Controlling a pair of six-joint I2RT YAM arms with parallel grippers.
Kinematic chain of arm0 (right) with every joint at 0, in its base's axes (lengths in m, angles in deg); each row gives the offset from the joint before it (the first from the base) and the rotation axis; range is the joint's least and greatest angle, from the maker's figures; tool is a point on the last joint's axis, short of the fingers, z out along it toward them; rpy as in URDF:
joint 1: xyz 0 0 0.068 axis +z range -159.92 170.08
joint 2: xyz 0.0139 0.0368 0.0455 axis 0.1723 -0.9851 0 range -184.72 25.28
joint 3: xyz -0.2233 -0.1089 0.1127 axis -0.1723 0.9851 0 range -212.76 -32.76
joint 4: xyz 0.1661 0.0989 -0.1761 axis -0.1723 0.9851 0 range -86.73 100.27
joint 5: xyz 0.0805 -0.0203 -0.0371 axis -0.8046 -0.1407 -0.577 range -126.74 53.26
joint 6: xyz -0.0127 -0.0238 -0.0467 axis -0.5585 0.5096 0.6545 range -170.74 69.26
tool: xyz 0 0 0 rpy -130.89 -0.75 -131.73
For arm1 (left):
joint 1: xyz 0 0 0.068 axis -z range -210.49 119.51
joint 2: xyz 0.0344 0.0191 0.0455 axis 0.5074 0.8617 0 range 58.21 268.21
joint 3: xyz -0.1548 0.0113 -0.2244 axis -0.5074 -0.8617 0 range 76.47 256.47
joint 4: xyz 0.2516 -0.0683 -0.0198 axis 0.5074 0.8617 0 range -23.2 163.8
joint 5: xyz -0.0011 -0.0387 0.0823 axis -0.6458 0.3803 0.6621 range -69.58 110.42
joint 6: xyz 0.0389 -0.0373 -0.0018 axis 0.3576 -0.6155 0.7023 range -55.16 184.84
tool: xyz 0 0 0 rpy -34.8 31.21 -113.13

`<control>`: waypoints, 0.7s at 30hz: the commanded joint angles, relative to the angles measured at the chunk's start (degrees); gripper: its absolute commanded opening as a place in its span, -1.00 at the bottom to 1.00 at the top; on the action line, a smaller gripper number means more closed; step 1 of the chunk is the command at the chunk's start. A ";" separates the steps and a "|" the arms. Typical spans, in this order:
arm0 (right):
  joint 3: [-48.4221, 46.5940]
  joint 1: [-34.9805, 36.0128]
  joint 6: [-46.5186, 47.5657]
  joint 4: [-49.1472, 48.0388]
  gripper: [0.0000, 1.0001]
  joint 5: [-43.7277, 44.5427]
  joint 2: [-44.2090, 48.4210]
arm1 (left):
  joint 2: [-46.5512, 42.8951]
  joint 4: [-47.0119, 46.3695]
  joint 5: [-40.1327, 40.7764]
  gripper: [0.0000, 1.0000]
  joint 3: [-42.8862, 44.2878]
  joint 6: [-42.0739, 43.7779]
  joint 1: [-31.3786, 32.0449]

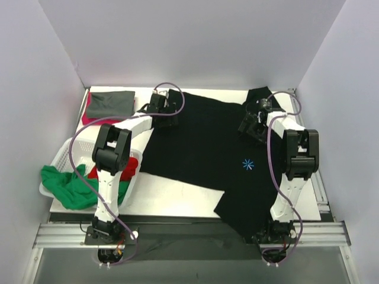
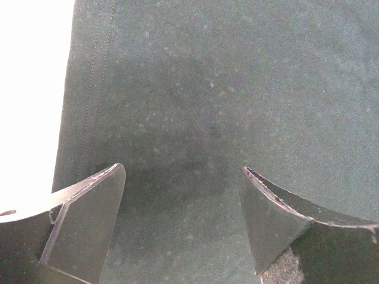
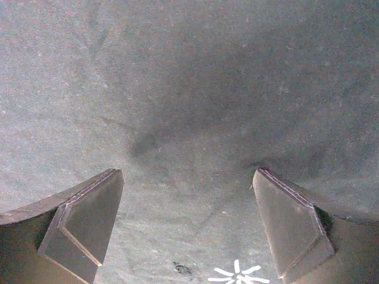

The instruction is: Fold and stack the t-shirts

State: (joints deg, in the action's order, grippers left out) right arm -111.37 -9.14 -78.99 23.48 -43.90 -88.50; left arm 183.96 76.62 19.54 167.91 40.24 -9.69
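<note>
Jaws wide and empty, left gripper (image 2: 183,195) and right gripper (image 3: 186,201) hang over the far left and far right of the black starburst t-shirt (image 1: 201,148), spread on the tabletop (image 1: 172,200) directly beneath them.

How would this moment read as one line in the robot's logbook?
black t-shirt spread out | left gripper open above its left edge | right gripper open above its right side | grey t-shirt folded far left | green t-shirt draped over basket
</note>
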 commanded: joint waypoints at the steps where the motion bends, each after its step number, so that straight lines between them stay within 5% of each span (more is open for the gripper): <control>1: -3.74 -0.42 2.41 3.26 0.96 -0.75 -1.54 | 1.16 1.86 0.45 0.76 3.92 1.40 -0.32; 8: -4.37 0.10 3.11 4.40 0.95 -1.37 5.74 | -5.95 1.08 6.24 0.76 0.59 1.93 1.61; 21: 17.34 9.77 -1.63 1.42 0.96 8.65 21.66 | -20.28 -3.84 8.79 0.76 -20.50 0.96 6.53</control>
State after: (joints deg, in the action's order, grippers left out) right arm -97.86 -0.31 -78.48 23.94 -38.90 -68.61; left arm 166.30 74.92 26.84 150.88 41.26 -4.65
